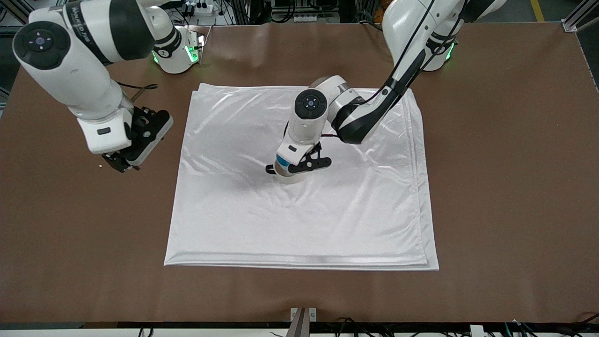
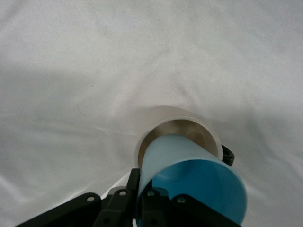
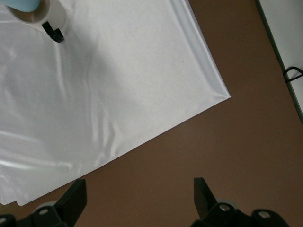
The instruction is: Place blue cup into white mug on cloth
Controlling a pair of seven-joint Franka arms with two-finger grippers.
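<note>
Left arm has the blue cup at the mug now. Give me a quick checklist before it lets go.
1. Left gripper shut on blue cup: ok.
2. Cup's base inside the white mug mouth: ok.
3. Cup fully seated in mug: not ok, it sits tilted and partly out.
4. Mug upright on the cloth: ok.
5. Right gripper open, moving over bare table beside the cloth: ok.
6. Cup's contact with the mug floor: cannot tell.

Left hand (image 2: pixel 142 201) grips blue cup (image 2: pixel 189 177) inside white mug (image 2: pixel 182 120).
</note>
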